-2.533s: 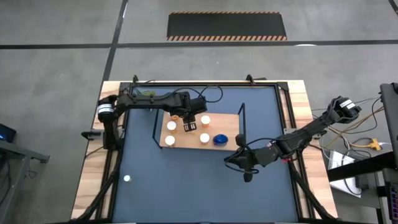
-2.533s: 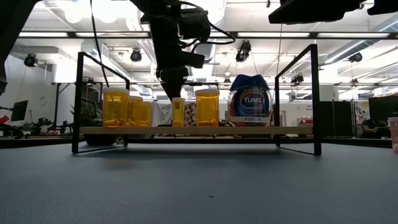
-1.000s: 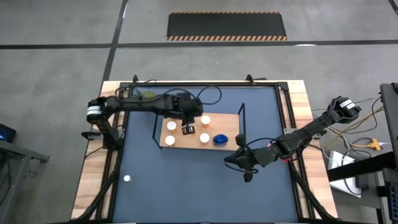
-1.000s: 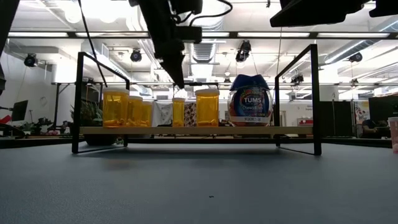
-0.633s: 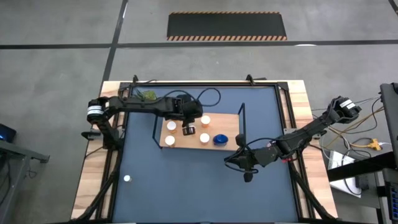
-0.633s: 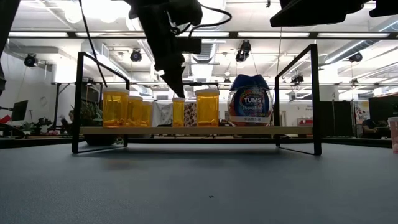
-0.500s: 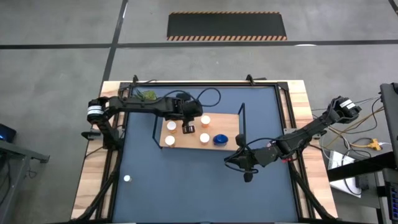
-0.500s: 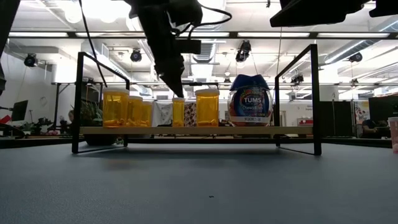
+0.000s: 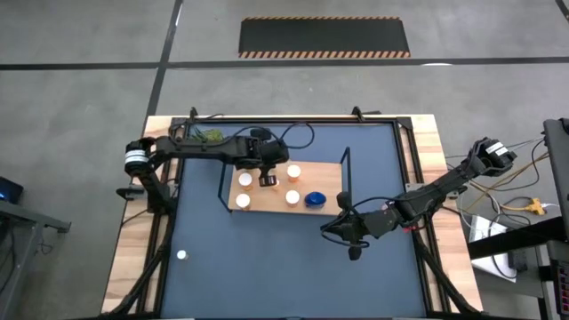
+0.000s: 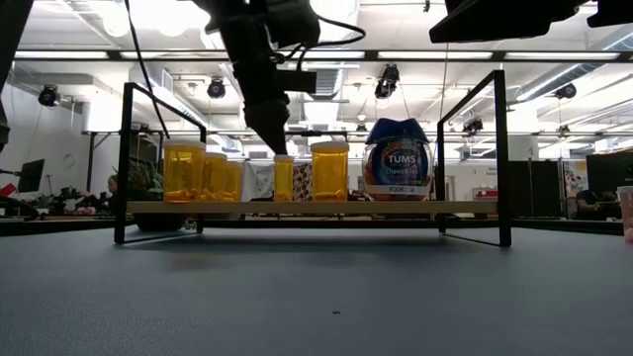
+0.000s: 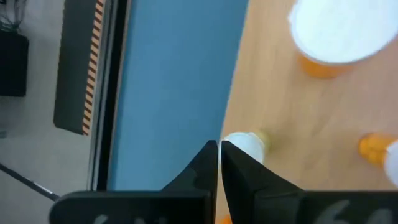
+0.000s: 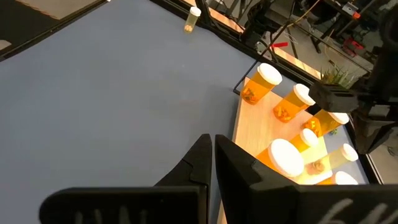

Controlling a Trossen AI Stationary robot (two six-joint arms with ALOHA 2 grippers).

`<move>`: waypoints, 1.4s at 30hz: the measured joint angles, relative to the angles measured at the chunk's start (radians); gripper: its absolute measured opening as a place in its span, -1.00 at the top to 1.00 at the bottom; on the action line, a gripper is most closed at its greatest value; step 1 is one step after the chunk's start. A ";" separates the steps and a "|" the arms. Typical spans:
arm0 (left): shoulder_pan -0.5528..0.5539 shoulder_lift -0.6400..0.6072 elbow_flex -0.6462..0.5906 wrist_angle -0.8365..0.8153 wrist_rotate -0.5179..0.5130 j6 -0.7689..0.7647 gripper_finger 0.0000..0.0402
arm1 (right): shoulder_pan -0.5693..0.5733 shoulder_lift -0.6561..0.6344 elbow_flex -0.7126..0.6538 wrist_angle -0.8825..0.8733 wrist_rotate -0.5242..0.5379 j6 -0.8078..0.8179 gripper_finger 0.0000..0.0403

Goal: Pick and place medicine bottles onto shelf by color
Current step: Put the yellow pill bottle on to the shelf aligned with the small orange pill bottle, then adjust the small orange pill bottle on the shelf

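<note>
The shelf (image 9: 286,185) is crowded: bottles (image 9: 244,180) stand close together over its left and middle, the blue bottle (image 9: 314,199) toward its right end, and the left gripper (image 9: 266,180) hangs above them. Wire frames (image 10: 499,148) wall off both short ends. The mat (image 9: 284,258) in front lies open, apart from the right gripper (image 9: 354,252) and one small bottle (image 9: 181,255).

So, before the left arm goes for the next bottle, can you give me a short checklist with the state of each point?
1. Left pincer empty, fingers shut: ok.
2. Left pincer clear above the bottles on the shelf: ok, low view shows it higher than the caps.
3. Bottles on shelf upright: ok.
4. Blue bottle at the shelf end, apart from the orange ones: ok.
5. Loose bottle on the mat, not yet shelved: not ok.
6. Right pincer waits off the shelf: ok.
</note>
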 joint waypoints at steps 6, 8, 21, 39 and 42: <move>-0.001 0.000 -0.046 0.053 0.015 0.000 0.98 | 0.000 0.000 0.000 0.000 0.000 0.000 0.94; -0.001 -0.001 -0.056 0.068 0.015 0.000 0.98 | 0.000 0.000 0.000 0.000 0.000 0.000 0.94; -0.001 -0.001 -0.062 0.085 0.017 -0.001 0.98 | 0.000 0.000 0.000 0.000 0.000 0.000 0.94; -0.098 -0.100 -0.041 0.065 0.059 -0.053 0.98 | 0.000 0.000 0.000 -0.006 0.000 0.000 0.94; -0.132 -0.114 -0.062 0.069 0.139 -0.082 0.98 | 0.000 0.000 0.000 -0.007 0.000 0.003 0.94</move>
